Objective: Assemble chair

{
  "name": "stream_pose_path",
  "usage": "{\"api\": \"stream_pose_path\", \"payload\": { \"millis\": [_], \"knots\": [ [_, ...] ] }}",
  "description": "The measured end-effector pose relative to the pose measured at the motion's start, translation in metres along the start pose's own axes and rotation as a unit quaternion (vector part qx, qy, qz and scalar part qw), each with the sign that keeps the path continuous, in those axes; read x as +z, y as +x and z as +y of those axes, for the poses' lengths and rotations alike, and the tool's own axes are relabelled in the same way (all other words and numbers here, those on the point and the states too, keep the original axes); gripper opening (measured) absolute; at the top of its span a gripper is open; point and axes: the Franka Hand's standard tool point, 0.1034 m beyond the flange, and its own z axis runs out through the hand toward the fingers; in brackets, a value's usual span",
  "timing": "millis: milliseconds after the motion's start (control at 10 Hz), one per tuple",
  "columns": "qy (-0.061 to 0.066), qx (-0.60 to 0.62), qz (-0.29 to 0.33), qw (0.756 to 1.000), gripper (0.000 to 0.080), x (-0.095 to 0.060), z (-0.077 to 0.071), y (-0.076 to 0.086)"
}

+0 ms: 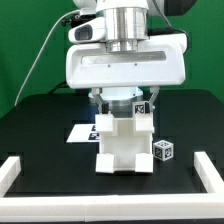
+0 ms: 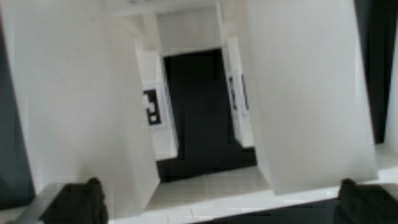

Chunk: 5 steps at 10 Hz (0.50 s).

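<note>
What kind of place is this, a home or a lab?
Most likely a robotics lab bench: a robot arm hangs over a black table with a white border rail, tagged white chair parts beneath it, green backdrop behind.

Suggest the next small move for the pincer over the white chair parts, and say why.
Probably ease straight down a little before closing. The pincer stands open and holds nothing. Its fingertips flank the upright panels of the chair, seemingly not yet deep enough for a firm grip. Whether they touch the panels is unclear.
</note>
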Motion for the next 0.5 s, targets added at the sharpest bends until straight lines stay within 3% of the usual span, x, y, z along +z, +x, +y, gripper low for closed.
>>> {"api": "stream_pose_path", "payload": {
  "millis": [200, 500],
  "knots": [
    [-0.009, -0.004, 0.006, 1.0, 0.0649, 0.012, -0.002, 0.017],
    [-0.016, -0.008, 0.006, 1.0, 0.0649, 0.024, -0.001, 0.021]
  ]
}}
